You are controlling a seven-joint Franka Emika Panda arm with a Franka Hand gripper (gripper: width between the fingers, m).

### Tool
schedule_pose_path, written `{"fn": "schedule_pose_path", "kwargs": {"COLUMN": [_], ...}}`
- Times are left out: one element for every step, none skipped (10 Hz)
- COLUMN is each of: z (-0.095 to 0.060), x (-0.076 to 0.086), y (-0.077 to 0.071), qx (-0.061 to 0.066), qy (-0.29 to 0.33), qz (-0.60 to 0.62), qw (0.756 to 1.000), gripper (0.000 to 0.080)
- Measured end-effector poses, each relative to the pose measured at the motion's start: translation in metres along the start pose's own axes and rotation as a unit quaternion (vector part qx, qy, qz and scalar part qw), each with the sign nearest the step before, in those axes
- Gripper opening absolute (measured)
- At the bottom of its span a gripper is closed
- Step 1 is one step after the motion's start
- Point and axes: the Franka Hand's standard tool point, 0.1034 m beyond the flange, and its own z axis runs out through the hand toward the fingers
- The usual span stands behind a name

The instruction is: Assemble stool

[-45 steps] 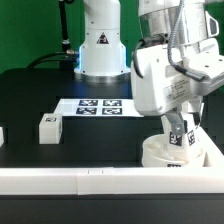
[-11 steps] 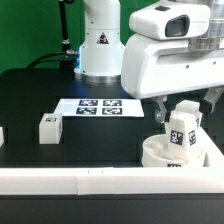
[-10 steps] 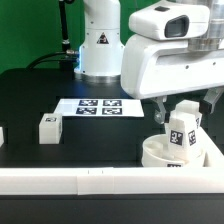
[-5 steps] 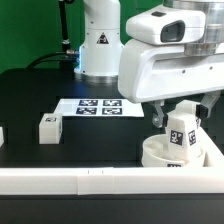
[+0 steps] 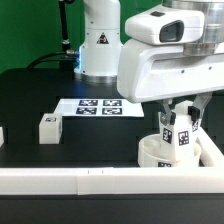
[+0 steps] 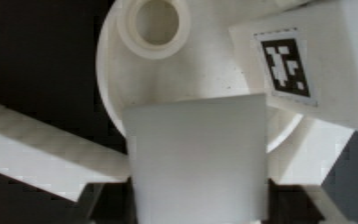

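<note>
The round white seat [image 5: 152, 153] lies at the front on the exterior view's right. A white leg with a tag [image 5: 182, 138] stands upright on it. My gripper [image 5: 181, 124] is low over this leg, closed on it, with one finger on each side. In the wrist view the seat [image 6: 155, 60] fills only the upper middle. A plain white leg face [image 6: 194, 145] sits between my dark fingers [image 6: 105, 203], and a tagged white face [image 6: 291, 65] is next to it. A second leg [image 5: 48, 127] lies on the table to the left. Another white part [image 5: 2, 135] shows at the left edge.
The marker board [image 5: 98, 106] lies flat mid-table behind the loose leg. A long white bar [image 5: 90, 178] runs along the front edge, right in front of the seat. The robot's base [image 5: 100, 45] stands at the back.
4.5 s ago the gripper was low at the leg. One second ago it was still there. Since then it has risen slightly and its fingers still flank the leg.
</note>
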Motion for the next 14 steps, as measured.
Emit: {"fn": "schedule_pose_path", "kwargs": {"z": [0.000,0.000,0.000,0.000,0.000,0.001,0.001,0.001,0.001,0.001,0.001,0.001,0.001,0.001], "x": [0.000,0.000,0.000,0.000,-0.001,-0.001,0.000,0.002,0.004,0.005,0.006,0.007,0.007,0.008], "y": [0.000,0.000,0.000,0.001,0.004,0.003,0.001,-0.002,-0.006,-0.010,-0.013,-0.016,-0.016,-0.017], "qx": [0.000,0.000,0.000,0.001,0.001,0.001,0.003,0.011,0.021,0.028,0.032,0.037,0.038,0.042], "qy": [0.000,0.000,0.000,0.000,0.000,0.002,0.010,0.017,0.018,0.016,0.014,0.011,0.009,0.005], "qz": [0.020,0.027,0.066,0.109,0.173,0.259,0.329,0.416,0.482,0.543,0.595,0.642,0.672,0.715], "qw": [1.000,1.000,0.998,0.994,0.985,0.966,0.944,0.909,0.876,0.839,0.803,0.766,0.740,0.698], "gripper": [0.0333,0.0333,0.0333,0.0333,0.0334,0.0334,0.0334,0.0334,0.0334,0.0334,0.0334,0.0334,0.0334,0.0334]}}
